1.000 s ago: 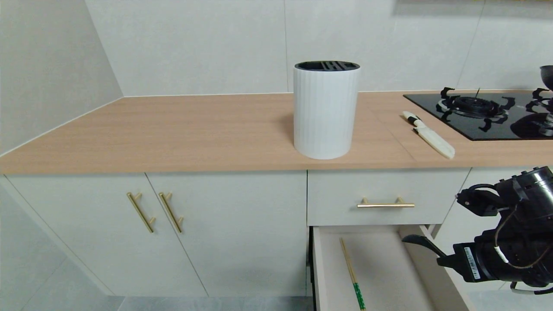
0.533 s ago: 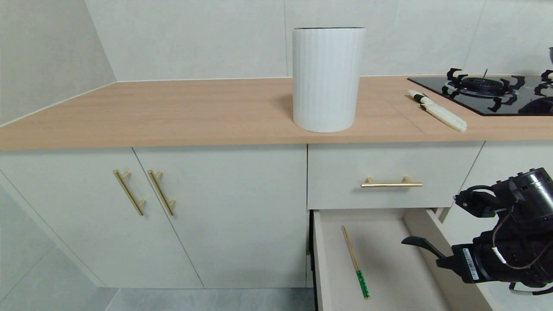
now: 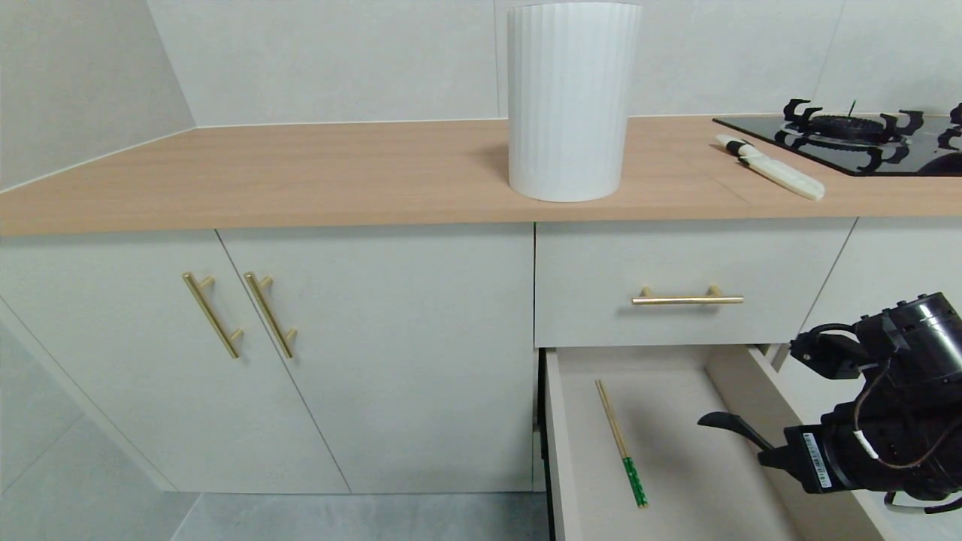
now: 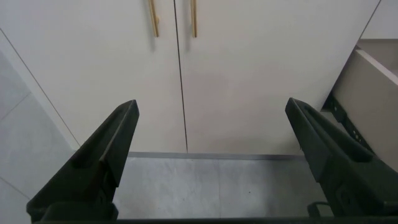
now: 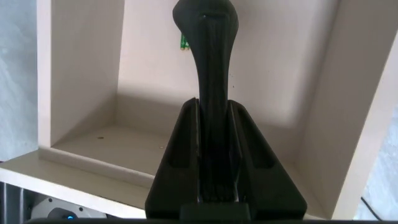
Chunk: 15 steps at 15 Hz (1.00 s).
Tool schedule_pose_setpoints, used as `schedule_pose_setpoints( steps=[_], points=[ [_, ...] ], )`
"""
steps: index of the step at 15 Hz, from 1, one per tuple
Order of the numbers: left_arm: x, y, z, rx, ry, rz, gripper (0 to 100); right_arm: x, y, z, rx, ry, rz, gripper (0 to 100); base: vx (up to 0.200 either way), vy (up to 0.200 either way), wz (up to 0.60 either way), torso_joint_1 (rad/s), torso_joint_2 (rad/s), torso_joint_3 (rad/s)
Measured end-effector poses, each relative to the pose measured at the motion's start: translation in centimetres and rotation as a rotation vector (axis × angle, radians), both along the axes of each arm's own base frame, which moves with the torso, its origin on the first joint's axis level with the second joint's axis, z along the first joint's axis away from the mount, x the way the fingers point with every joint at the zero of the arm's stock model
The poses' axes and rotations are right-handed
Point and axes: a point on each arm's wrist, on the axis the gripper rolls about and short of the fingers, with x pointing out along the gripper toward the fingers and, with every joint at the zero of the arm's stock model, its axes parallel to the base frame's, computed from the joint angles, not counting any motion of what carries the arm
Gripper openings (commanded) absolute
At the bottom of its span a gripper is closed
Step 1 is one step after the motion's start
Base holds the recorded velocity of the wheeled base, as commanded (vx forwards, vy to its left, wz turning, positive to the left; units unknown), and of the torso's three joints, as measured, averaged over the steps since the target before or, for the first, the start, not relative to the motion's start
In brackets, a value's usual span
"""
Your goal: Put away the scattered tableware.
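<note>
My head camera has dipped; my arms sank with it. The right end effector [image 3: 770, 453] clenches a black spoon [image 3: 725, 422] over the open drawer [image 3: 736, 383]; the left end effector [image 4: 211, 155] gapes. The wooden worktop [image 3: 301, 173] carries a white holder [image 3: 567, 105] and a knife [image 3: 774, 169].

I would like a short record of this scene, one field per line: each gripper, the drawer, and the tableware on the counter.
right gripper: shut on a black utensil, held over the open drawer
left gripper: jaws open, empty, facing the cabinet doors
drawer contents: chopsticks lying flat
countertop: knife lying beside the hob; white holder upright
</note>
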Motion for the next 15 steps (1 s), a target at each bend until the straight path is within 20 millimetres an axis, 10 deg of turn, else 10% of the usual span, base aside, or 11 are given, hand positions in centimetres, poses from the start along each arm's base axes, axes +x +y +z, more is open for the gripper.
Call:
schedule_pose_setpoints(
  steps=[7,15],
  points=[
    [0.0,0.0,0.0,0.000,0.000,0.000,100,2.8,1.2,-1.6,0.060,-0.167,-0.004,0,0.000,0.000,0.00,0.000,0.00,0.000],
    [0.0,0.0,0.0,0.000,0.000,-0.001,100,7.9,2.8,-12.7,-0.030,-0.236,-0.138,0,0.000,0.000,0.00,0.000,0.00,0.000]
  ],
)
